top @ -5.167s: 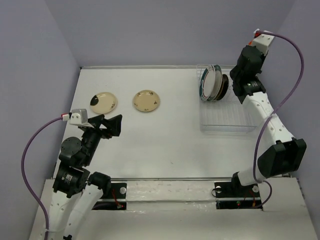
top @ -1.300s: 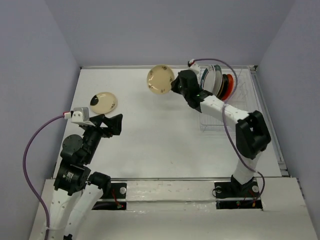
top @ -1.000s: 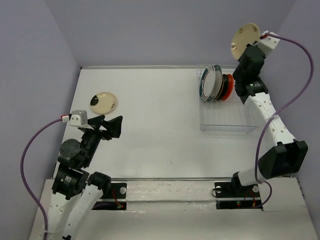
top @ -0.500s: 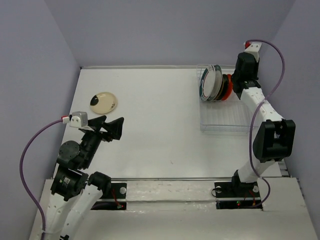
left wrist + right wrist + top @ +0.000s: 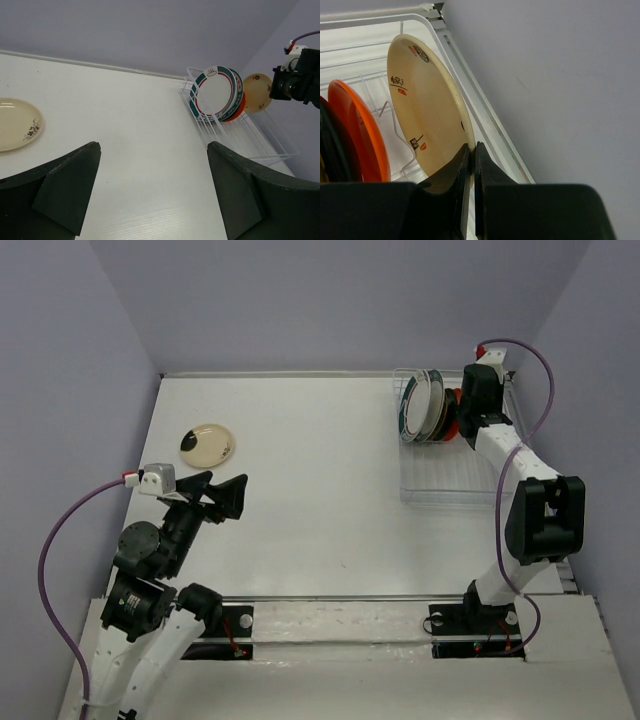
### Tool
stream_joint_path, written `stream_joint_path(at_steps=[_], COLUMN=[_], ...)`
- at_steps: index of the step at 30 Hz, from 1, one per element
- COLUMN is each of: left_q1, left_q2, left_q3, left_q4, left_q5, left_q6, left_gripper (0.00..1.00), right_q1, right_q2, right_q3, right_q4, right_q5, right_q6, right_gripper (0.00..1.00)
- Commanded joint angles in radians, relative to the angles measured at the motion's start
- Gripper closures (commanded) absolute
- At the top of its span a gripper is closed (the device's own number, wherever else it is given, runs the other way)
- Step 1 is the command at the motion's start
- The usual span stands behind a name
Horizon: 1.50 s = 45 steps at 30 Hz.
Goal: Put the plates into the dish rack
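My right gripper [image 5: 472,150] is shut on the rim of a cream plate with dark marks [image 5: 422,105] and holds it upright inside the dish rack [image 5: 470,85], just right of the orange-red plate [image 5: 362,130]. In the top view the right gripper [image 5: 468,418] is over the rack's far right end [image 5: 450,480], beside the standing plates [image 5: 425,405], and hides the held plate. The left wrist view shows the teal-rimmed plates [image 5: 217,92] and the held cream plate [image 5: 256,92]. A second cream plate [image 5: 207,444] lies flat at the table's left. My left gripper [image 5: 225,495] is open and empty, hovering near it.
The rack's near half [image 5: 450,485] holds no plates. The right wall stands close to the right of the rack [image 5: 545,75]. The second cream plate also shows at the left edge of the left wrist view [image 5: 17,131].
My right arm picked the cream plate off the table, swung it high over the rack and has now lowered it into the rack beside the orange-red plate. The left arm barely moved.
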Motion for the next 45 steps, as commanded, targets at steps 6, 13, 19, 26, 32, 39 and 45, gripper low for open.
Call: stream_joint_path(at_steps=[6, 13, 19, 26, 32, 39, 45], left_q1=[-0.004, -0.004, -0.006, -0.004, -0.003, 0.000, 0.006], left_q2=[0.004, 0.014, 0.019, 0.030, 0.039, 0.048, 0.056], left_q3=[-0.004, -0.002, -0.002, -0.001, -0.001, -0.001, -0.001], left_q4=[0.032, 0.032, 0.030, 0.027, 0.027, 0.027, 0.027], left_q5=[-0.009, -0.005, -0.008, -0.009, -0.008, -0.006, -0.005], left_q6=[0.013, 0.013, 0.013, 0.013, 0.013, 0.013, 0.011], left_gripper=[0.01, 0.01, 0.01, 0.01, 0.01, 0.01, 0.01], right_q1=[0.024, 0.024, 0.035, 0.035, 0.035, 0.035, 0.035], right_q2=[-0.020, -0.068, -0.067, -0.019, 0.010, 0.045, 0.059], right_q3=[0.028, 0.089, 0.050, 0.028, 0.001, -0.012, -0.010], right_q4=[0.061, 0.086, 0.088, 0.086, 0.086, 0.081, 0.049], right_q5=[0.066, 0.068, 0.059, 0.053, 0.043, 0.037, 0.024], right_q6=[-0.011, -0.078, -0.061, -0.029, 0.007, 0.044, 0.097], right_gripper=[0.93, 0.93, 0.93, 0.93, 0.93, 0.93, 0.91])
